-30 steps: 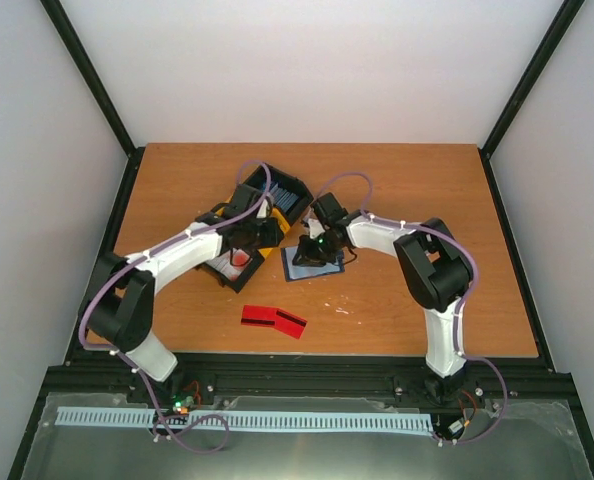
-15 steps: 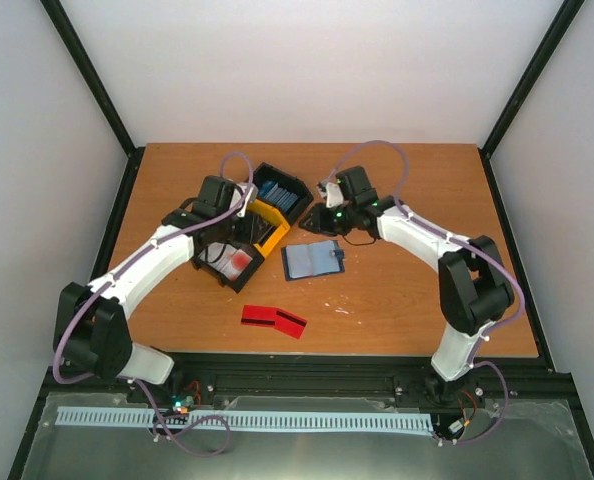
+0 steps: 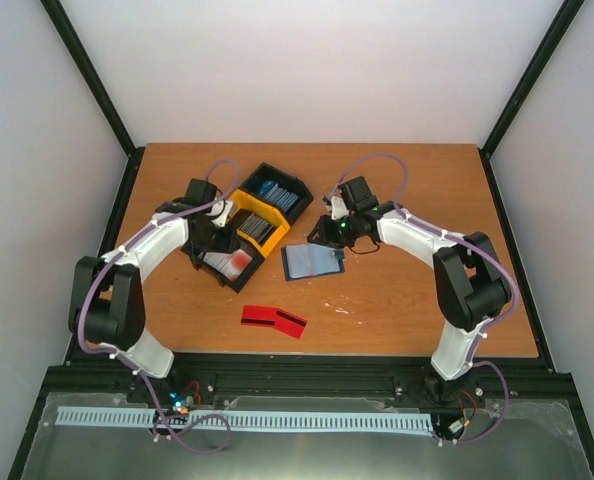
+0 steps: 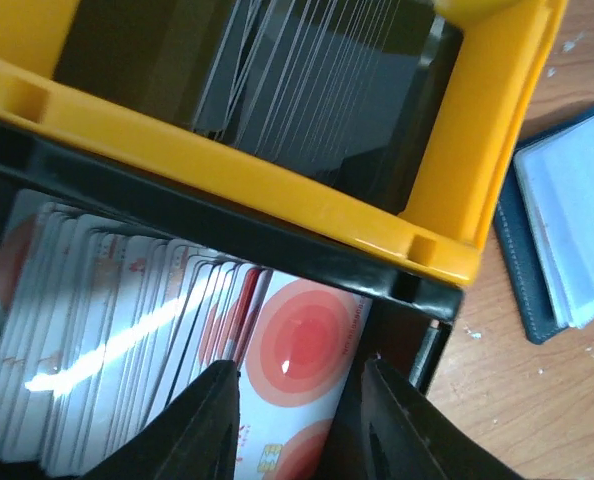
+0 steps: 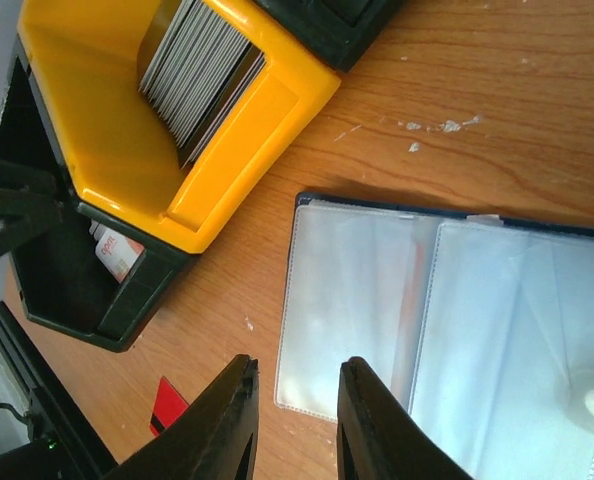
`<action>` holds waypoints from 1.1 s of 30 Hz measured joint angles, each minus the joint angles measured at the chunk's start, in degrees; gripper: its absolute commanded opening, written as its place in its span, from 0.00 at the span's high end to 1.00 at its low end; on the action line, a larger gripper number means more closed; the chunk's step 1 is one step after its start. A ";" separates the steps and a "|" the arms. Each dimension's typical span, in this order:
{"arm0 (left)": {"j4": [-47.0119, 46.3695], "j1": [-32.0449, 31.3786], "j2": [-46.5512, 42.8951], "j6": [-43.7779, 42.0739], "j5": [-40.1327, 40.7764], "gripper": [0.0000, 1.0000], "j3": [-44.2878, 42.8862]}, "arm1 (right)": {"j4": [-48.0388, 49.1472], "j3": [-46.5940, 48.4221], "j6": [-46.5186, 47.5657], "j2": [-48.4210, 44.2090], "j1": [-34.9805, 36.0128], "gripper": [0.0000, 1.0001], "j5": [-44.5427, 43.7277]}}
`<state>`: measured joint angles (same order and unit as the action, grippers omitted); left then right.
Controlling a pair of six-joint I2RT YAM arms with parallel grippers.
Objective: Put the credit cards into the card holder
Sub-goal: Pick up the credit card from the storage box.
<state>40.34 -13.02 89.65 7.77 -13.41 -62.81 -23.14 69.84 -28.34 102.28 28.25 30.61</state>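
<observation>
Jaws both parted, empty. Left gripper (image 4: 297, 375) directly above stacked cards (image 4: 117, 320) in black bin (image 4: 177, 205); right gripper (image 5: 297, 375) over open card holder (image 5: 357, 300) (loose red credit cards (image 3: 274, 320) lie apart, toward bases).

Two red credit cards and an open card holder on a wooden table.
The credit cards (image 3: 274, 320) are thin red rectangles lying flat near the table's (image 3: 407, 300) front edge. They sit end to end and slightly overlapping, angled a little, and each shows a dark stripe along its length. The card holder (image 3: 312, 262) lies farther back and just to the right, apart from the cards. It is spread open and flat, inner side up, a dark navy cover edging pale blue, see-through pockets on both halves.
</observation>
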 measured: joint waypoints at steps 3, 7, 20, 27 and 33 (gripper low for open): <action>0.02 0.09 3.15 -0.66 -0.48 0.74 0.00 | -0.04 0.96 0.22 1.25 -0.37 0.77 0.00; 0.72 0.00 7.89 -1.11 0.68 0.72 -0.11 | -0.07 1.25 0.28 2.03 -1.22 0.77 0.02; 2.47 0.00 9.62 -2.86 0.76 0.80 -2.32 | 0.52 1.25 0.02 2.91 -2.29 0.77 0.28; 3.06 0.00 9.99 -3.06 0.31 0.75 -2.32 | 0.92 1.25 -0.07 2.93 -2.36 0.77 0.42; 3.08 0.00 10.69 -3.15 0.59 0.73 -2.38 | 1.11 1.25 -0.17 3.26 -2.40 0.77 1.01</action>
<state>43.42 -13.02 100.33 4.62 -12.82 -65.19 -22.02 71.09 -28.51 105.54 25.85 31.62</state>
